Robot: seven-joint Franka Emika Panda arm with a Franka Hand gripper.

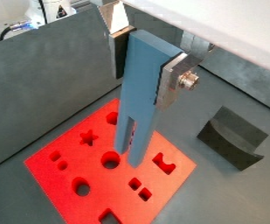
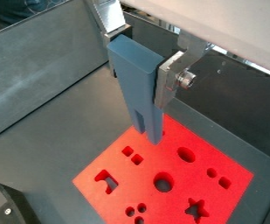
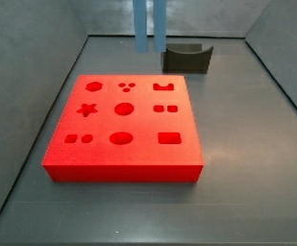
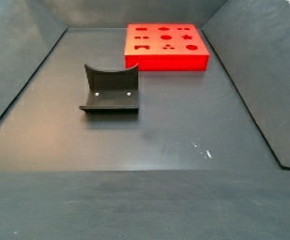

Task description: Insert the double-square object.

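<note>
My gripper (image 1: 145, 57) is shut on a tall blue piece (image 1: 140, 105) with two square prongs at its lower end, and both wrist views show it (image 2: 143, 96) clamped between the silver fingers (image 2: 172, 74). It hangs upright, well above the red block (image 3: 122, 120). In a side view only the prongs (image 3: 150, 27) show, beyond the block's far edge; the gripper itself is out of that view. The block's top has several shaped holes, among them a pair of small squares (image 3: 166, 109), which also shows in both wrist views (image 1: 138, 189) (image 2: 132, 156).
The dark fixture (image 3: 186, 58) stands on the floor behind the block's far right corner, and it also shows in the other side view (image 4: 110, 89). Grey walls (image 3: 36, 58) enclose the floor. The red block (image 4: 166, 47) lies near the left wall.
</note>
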